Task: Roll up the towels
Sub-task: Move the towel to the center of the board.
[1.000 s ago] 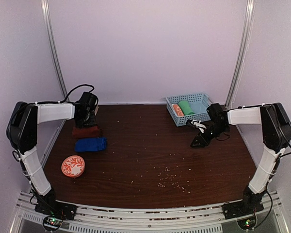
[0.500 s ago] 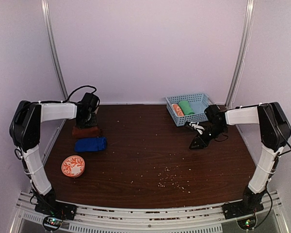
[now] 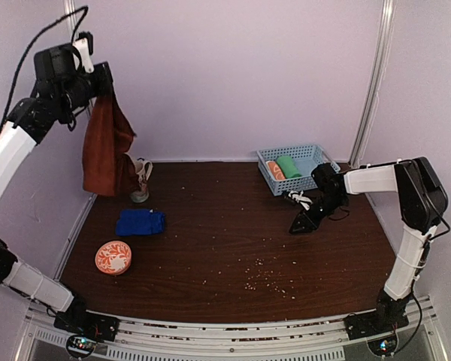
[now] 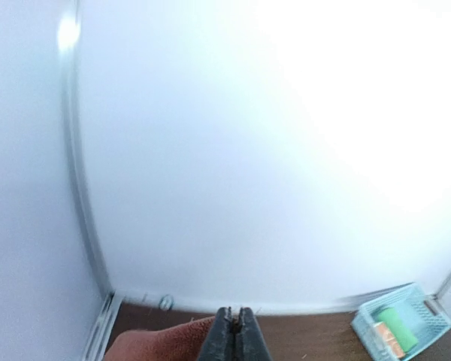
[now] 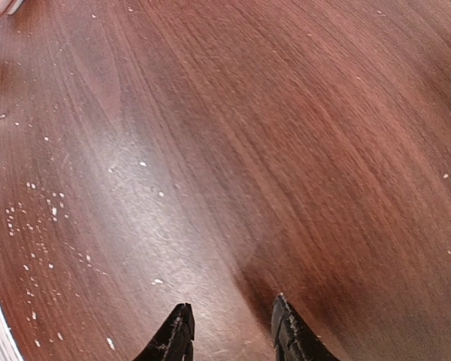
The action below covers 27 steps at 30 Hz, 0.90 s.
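Left claw (image 3: 104, 90) was pressed together on a corner of the brown towel (image 3: 105, 150), raised high over the far-left worktop (image 3: 233, 233). Towel hung open and limp; could not tell whether its hem touched the wood. Blue towel (image 3: 140, 222) lay bunched flat on the left, nearer than the hanging one. Right claw (image 5: 229, 331) was partly spread and empty, low over bare wood near the basket (image 3: 264, 169). Judgement: neither towel was rolled; brown wants laying flat first, so both rolls are left.
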Each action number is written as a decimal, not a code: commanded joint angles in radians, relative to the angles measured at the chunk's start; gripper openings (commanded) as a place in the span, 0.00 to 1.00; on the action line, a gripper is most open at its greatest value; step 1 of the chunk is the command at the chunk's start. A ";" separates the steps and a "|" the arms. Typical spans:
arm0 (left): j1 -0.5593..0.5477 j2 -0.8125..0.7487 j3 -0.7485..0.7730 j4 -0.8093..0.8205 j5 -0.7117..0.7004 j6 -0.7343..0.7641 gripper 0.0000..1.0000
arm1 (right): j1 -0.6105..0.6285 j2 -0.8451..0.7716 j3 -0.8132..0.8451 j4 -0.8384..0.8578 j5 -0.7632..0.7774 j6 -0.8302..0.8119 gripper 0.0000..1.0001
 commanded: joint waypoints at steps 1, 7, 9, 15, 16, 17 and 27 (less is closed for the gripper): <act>-0.258 0.060 0.215 0.145 0.284 0.359 0.00 | 0.010 -0.002 0.050 -0.029 -0.063 0.028 0.36; -0.419 0.280 0.434 0.149 0.621 0.284 0.00 | -0.053 -0.053 0.146 -0.106 -0.113 0.047 0.36; -0.480 0.334 0.454 0.181 0.668 0.277 0.00 | -0.112 -0.073 0.187 -0.151 -0.139 0.047 0.36; -0.560 0.417 0.377 0.424 0.835 0.107 0.00 | -0.298 -0.139 0.338 -0.352 -0.263 0.008 0.37; -0.561 0.434 0.343 0.460 0.870 0.067 0.00 | -0.330 -0.157 0.355 -0.369 -0.276 0.009 0.37; -0.562 0.457 0.313 0.481 0.903 0.035 0.00 | -0.365 -0.171 0.365 -0.375 -0.286 0.017 0.37; -0.555 0.833 0.306 0.329 0.956 0.032 0.00 | -0.468 -0.353 0.257 -0.406 -0.252 -0.048 0.43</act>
